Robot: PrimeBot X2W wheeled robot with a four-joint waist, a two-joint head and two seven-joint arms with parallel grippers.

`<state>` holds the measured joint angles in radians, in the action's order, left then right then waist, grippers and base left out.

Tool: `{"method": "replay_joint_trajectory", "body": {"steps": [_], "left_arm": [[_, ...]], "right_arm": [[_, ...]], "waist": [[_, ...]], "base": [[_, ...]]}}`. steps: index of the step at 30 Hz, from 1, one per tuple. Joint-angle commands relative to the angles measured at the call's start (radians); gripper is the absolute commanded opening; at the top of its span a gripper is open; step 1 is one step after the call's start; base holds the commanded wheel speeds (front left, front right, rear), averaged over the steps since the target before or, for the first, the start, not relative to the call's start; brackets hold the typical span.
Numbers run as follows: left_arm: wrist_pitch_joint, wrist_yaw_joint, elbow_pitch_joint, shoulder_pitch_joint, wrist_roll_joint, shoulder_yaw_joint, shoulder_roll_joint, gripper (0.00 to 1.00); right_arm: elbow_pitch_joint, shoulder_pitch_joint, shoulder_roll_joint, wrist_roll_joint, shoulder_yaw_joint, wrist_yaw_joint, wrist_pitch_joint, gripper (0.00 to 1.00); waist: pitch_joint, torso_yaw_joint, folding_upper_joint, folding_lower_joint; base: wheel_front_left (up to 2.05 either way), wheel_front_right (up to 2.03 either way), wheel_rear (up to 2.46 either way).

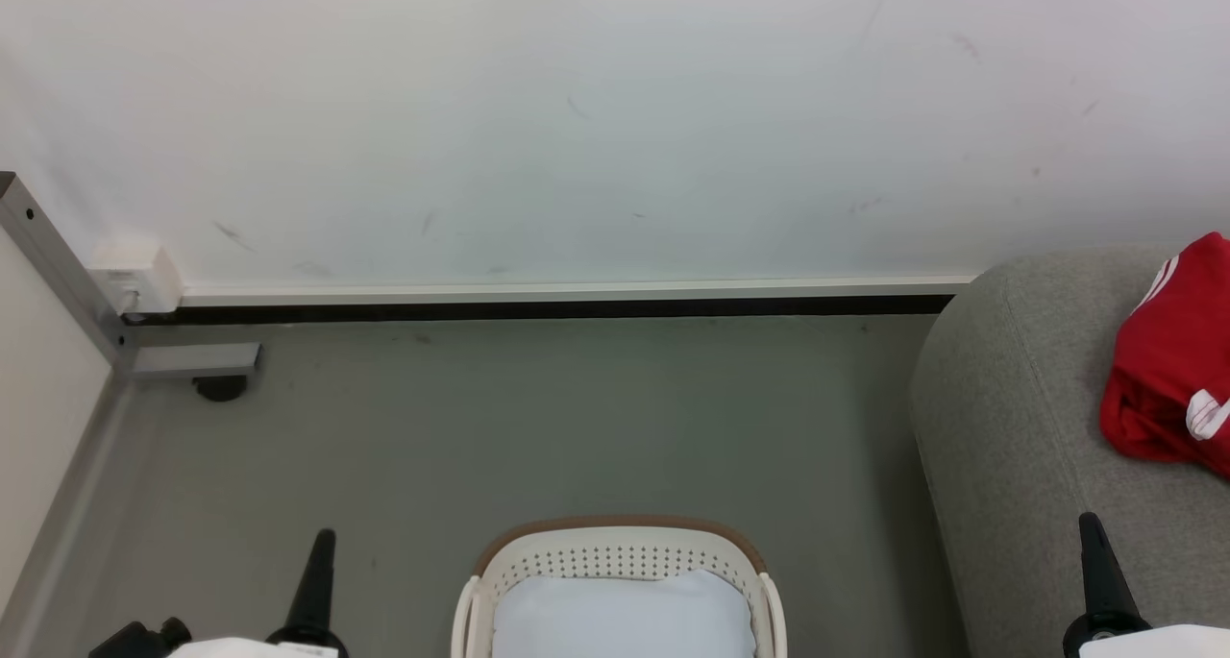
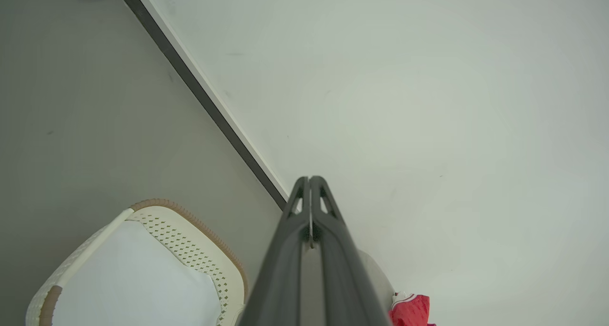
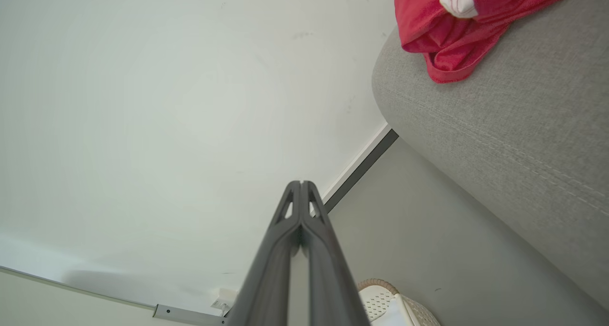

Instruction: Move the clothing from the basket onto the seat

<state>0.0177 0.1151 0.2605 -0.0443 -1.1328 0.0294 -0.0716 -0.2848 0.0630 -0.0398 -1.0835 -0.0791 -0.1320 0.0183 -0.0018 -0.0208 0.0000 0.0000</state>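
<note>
Fingers (image 2: 285, 259) of the left gripper (image 2: 309, 179) lie pressed together at their tips, long, dark and tapering, with small triangular cut-outs near the tips. They grip nothing. In the head view the left gripper (image 1: 324, 541) stands as one dark spike over the grey floor (image 1: 528, 418).

Beside it, at the middle, is the basket (image 1: 620, 526): cream plastic, perforated, round-cornered, with a tan rim. A smooth, pale bluish-white cloth (image 1: 620, 620) lies in it. The left wrist view shows the basket (image 2: 190, 221) from the side, with the cloth (image 2: 128, 278) lying flat inside the perforated wall.

Further right is the seat (image 1: 1009, 399), rounded and covered in coarse light grey fabric. The right wrist view shows a stitched seam along the seat (image 3: 499, 126). The clothing (image 1: 1168, 360) lies crumpled on the seat, well apart from the basket. It is soft, bright red cloth with white stripe trim. Its visible part runs from far to near, and the frame edge cuts it. From the right wrist, the clothing (image 3: 442, 31) shows a striped white cuff and a hem lying on top of the seat.

At the far right, the right gripper (image 1: 1090, 523) has its fingers (image 3: 276, 259) pressed together too and holds nothing.
</note>
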Motion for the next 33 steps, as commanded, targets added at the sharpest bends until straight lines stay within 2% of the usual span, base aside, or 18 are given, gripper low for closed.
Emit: {"method": "replay_joint_trajectory", "body": {"steps": [1,33], "left_arm": [[-0.007,0.006,-0.011,-0.021,-0.023,0.009,-0.001,0.00],[-0.083,0.013,-0.014,-0.050,-0.298,0.056,0.012,0.00]], "right_arm": [[0.015,0.025,-0.011,-0.029,-0.006,0.001,-0.006,0.00],[0.031,0.040,-0.013,-0.330,-0.024,0.002,-0.082,0.00]], "waist": [[0.000,0.000,0.0000,0.0000],[0.003,0.011,0.0000,0.0000]], "base": [[0.00,0.00,0.00],[0.00,0.00,0.00]]}}
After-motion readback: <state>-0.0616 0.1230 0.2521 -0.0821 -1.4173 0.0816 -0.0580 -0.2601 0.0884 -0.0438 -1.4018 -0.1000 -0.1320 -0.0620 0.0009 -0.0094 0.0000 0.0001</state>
